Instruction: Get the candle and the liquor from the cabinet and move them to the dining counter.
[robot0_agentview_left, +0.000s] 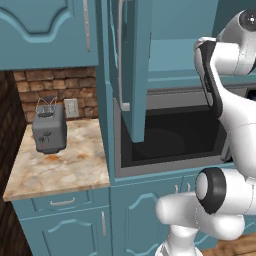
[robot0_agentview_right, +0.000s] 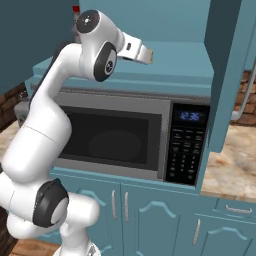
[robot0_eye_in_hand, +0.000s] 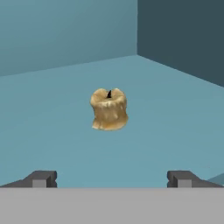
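The candle (robot0_eye_in_hand: 109, 109), a squat gold-tan lump with a dark wick, stands alone on the teal floor of the cabinet (robot0_eye_in_hand: 65, 144). It is centred ahead of my gripper (robot0_eye_in_hand: 112, 179), which is open, with its two fingertips (robot0_eye_in_hand: 41, 178) wide apart and short of the candle. Nothing is between them. In the right base view my hand (robot0_agentview_right: 139, 52) reaches into the open cabinet (robot0_agentview_right: 175, 60) above the microwave. A small red cap (robot0_agentview_right: 76, 8), apparently the liquor's, peeks out at the top left behind my arm, and the bottle's body is hidden. The dining counter is out of view.
Both cabinet doors (robot0_agentview_left: 135, 65) (robot0_agentview_right: 225, 65) stand open on either side of my arm. Under the cabinet sits a microwave (robot0_agentview_right: 115, 135). To the left, a grey toaster (robot0_agentview_left: 49, 131) stands on a small marble counter (robot0_agentview_left: 65, 170) with drawers below.
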